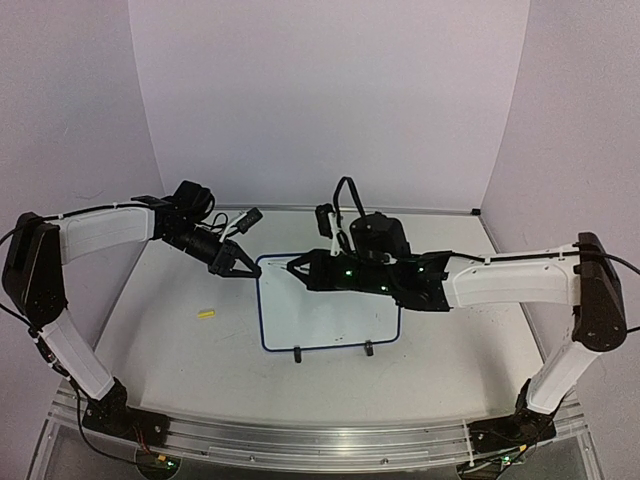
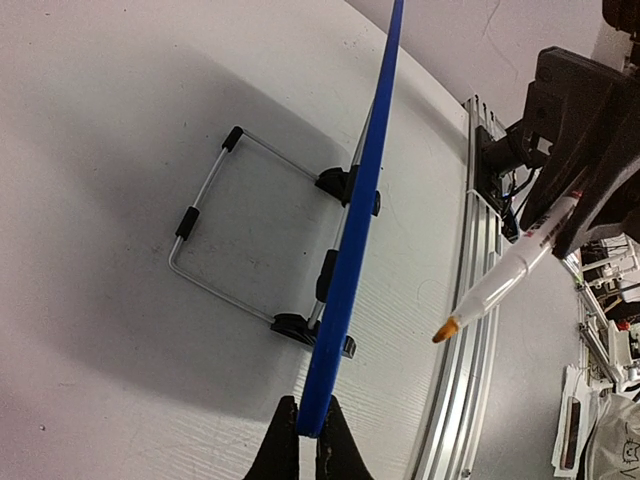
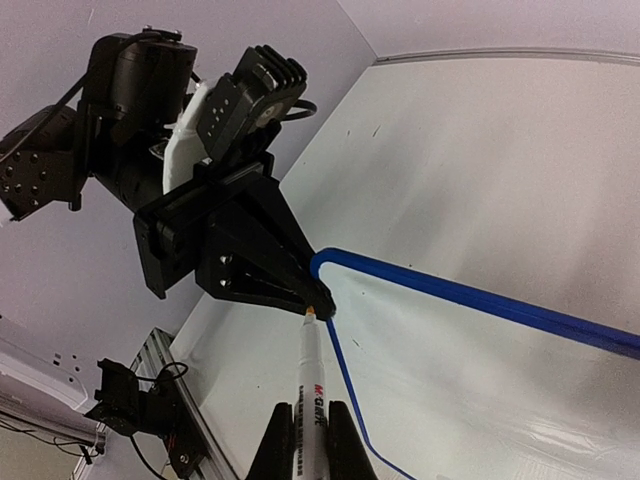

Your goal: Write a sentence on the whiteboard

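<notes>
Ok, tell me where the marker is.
The marker sits in the right gripper, tip by the whiteboard's far-left corner in the top view, beside the left gripper.

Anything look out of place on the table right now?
A small yellow piece, possibly a pen cap, lies loose on the table left of the whiteboard. Otherwise nothing odd: the left gripper pinches the board's corner, the right gripper holds the marker at it.

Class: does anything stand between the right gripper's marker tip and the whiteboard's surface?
Nothing visible does. The left gripper, clamped on the whiteboard corner, sits right beside the marker tip.
</notes>
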### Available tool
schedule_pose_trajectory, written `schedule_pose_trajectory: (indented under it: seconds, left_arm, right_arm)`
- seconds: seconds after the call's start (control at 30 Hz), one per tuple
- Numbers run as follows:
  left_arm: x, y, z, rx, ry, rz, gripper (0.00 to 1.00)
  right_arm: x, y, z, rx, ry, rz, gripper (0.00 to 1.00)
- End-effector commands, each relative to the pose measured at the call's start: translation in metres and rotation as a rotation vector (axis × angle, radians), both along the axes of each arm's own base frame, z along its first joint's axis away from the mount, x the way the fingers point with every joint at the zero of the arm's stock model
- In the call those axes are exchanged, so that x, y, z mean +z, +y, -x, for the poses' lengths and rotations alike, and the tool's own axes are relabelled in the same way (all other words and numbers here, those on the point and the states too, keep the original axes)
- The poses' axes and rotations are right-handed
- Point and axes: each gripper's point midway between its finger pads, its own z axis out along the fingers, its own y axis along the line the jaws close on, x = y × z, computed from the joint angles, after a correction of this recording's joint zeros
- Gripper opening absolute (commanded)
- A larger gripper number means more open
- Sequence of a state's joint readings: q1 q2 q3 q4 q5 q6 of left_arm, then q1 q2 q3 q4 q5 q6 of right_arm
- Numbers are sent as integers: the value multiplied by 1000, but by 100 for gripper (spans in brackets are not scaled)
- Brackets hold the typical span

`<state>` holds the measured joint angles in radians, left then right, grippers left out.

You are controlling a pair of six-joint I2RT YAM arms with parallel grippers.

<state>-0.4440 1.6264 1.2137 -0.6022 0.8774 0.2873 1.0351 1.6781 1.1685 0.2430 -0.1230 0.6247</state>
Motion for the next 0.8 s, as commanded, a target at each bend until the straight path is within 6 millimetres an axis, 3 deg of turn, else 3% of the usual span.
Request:
schedule_pose_trajectory:
  seconds: [0.0,0.77]
  left_arm:
    - [0,2,-5,18,-36,-42,0]
    - [3,0,-3,11,-44,-42,0]
  right_arm:
    - [12,9,-6,-10,-33,-23,0]
    - [5,16,-20,-63,-30,-14,0]
